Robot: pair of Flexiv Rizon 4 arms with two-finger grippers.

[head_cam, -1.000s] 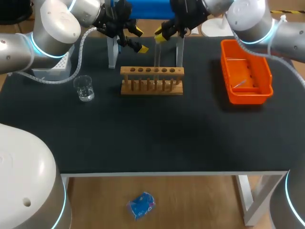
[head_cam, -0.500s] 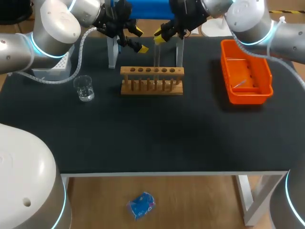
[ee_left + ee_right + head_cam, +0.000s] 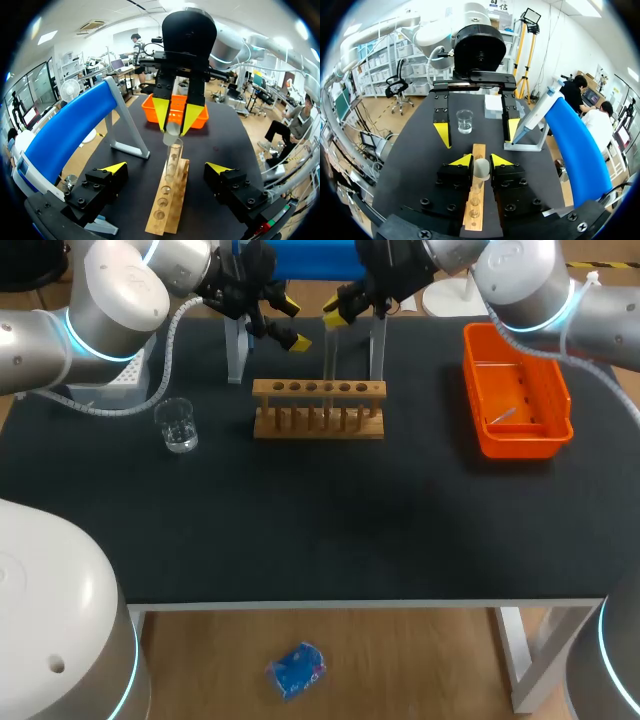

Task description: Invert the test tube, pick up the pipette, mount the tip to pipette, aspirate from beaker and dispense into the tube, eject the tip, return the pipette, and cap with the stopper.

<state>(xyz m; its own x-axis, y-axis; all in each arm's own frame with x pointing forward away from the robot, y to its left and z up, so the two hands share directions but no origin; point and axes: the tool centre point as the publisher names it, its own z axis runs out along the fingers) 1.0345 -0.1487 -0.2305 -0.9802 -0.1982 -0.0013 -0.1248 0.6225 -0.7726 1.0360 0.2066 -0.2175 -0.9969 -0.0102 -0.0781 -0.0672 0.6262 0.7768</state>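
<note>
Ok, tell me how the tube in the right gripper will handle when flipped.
The tube looks like clear glass, so probably fragile if squeezed hard. Smooth and round, it may slip in the right gripper, which pinches only its top end. Laid flat, it would likely roll.

Left gripper point(image 3: 166, 169) spread, right gripper point(image 3: 481, 161) clamped.

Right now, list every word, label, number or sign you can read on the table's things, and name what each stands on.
No text can be read in any view.
beaker: any marks on the glass are too small to read.
test tube: no label shows.
wooden rack: no print shows.
orange bin: no print shows.
</note>
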